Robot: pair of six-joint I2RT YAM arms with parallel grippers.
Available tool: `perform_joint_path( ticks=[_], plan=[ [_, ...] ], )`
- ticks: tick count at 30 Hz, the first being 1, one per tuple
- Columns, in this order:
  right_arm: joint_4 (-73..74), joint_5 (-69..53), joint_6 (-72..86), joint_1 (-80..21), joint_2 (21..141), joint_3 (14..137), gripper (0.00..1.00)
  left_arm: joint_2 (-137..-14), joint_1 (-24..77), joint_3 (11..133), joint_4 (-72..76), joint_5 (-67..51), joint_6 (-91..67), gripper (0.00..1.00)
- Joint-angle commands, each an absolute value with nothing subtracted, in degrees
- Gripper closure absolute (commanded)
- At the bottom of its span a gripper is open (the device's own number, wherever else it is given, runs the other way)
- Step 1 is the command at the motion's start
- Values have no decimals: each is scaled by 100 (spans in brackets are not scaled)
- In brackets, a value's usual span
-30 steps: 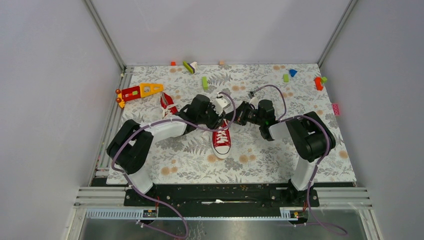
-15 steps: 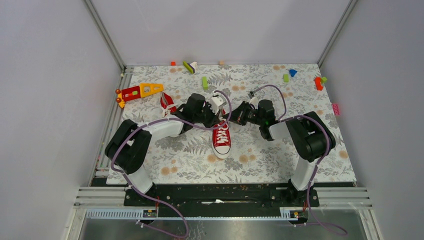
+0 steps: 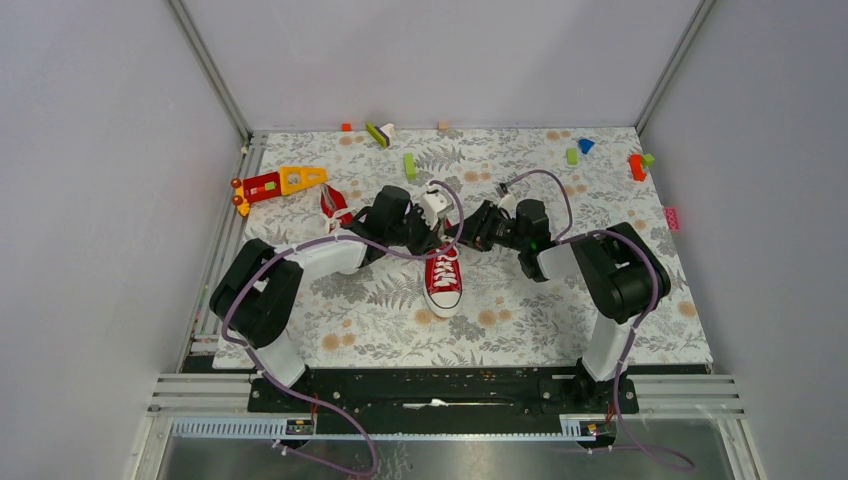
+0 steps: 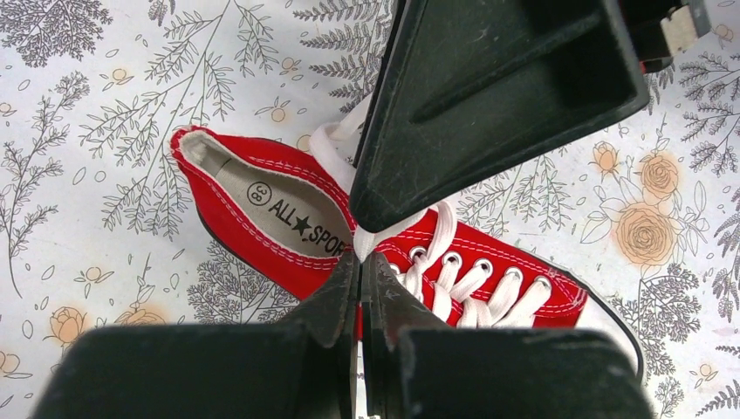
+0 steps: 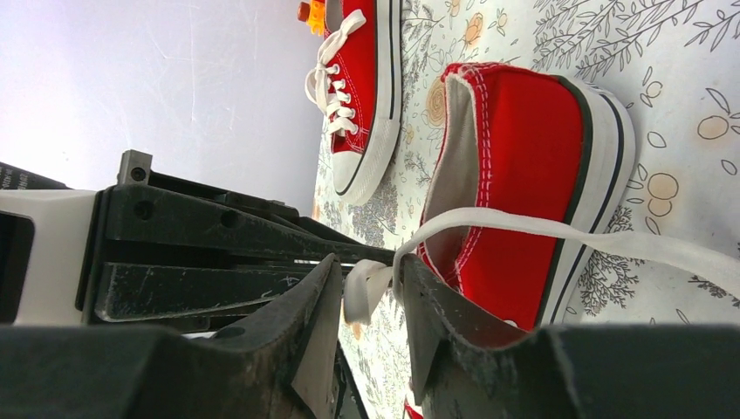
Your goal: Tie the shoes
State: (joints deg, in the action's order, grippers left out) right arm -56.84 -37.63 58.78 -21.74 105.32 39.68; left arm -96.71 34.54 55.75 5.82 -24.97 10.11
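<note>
Fingers (image 4: 336,301) of the left gripper (image 4: 359,278) are pressed together, pinching a white lace (image 4: 441,229) at their tips. The wrist points down over the top eyelets of a red shoe (image 4: 253,240). Just beside it, nearly tip to tip, is the right gripper (image 5: 371,266). Its jaws stand a little apart, with the lace end lying loose in the gap and not clamped. From there the lace runs in a slack curve past the shoe's heel.

The left arm (image 3: 300,262) bends at the elbow and its forearm angles in to the right. The right arm (image 3: 600,262) mirrors it, with its forearm angled in to the left. The two wrists meet over the heel end of the shoe.

The shoe sits upright in the middle of the table (image 3: 600,335), its toe toward the arm bases. The other shoe (image 5: 365,70) lies well apart to the left, partly hidden behind the left arm in the top view. A red-and-yellow toy (image 3: 282,181) lies beyond it, and small blocks (image 3: 409,165) are scattered along the far edge.
</note>
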Motion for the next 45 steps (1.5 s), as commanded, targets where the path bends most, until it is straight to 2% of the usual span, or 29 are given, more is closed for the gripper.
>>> perform_joint_path(
  ticks=[1,11,14,23,24,29,34,35,37,38,39,41,42,44,45],
  plan=[
    [-5871,-3845,5818,-2184,10620,4148,61,-9621,3487,5847,679,-2688,1081,100],
    [-5900,-3839,5825,-2224,10600,4171,60,-9754,3541,6090,416,-2605,1090,100],
    [-5890,-3841,5821,-2224,10577,4166,63,-9775,3542,6105,379,-2577,1099,100],
    [-5845,-3850,5801,-2224,10564,4185,96,-9712,3542,6081,355,-2422,1112,99],
    [-5843,-3857,5794,-2224,10564,4187,99,-9686,3542,6030,395,-2398,1104,96],
    [-5812,-3893,5728,-2226,10543,4204,100,-9300,3542,5660,679,-2155,955,72],
    [-5728,-3927,5599,-2230,10505,4219,100,-8339,3542,4772,1473,-1686,514,59],
    [-5693,-3935,5568,-2230,10490,4231,100,-8124,3542,4586,1729,-1573,409,53],
    [-5634,-3937,5497,-2248,10462,4229,100,-7763,3531,4254,2173,-1269,112,25],
    [-5607,-3930,5453,-2264,10446,4229,100,-7625,3514,4155,2315,-957,-183,6],
    [-5585,-3929,5409,-2279,10428,4230,100,-7519,3488,4104,2369,-484,-631,2],
    [-5526,-3913,5331,-2308,10400,4235,100,-7368,3193,4227,1966,236,-1933,1],
    [-5483,-3904,5294,-2320,10379,4244,100,-7388,2955,4360,1757,135,-2424,1],
    [-5406,-3882,5229,-2337,10350,4254,100,-7625,2524,4692,1613,-1066,-2886,1],
    [-5383,-3868,5195,-2344,10327,4249,100,-7824,2413,4882,1589,-1448,-3044,4]
  ],
)
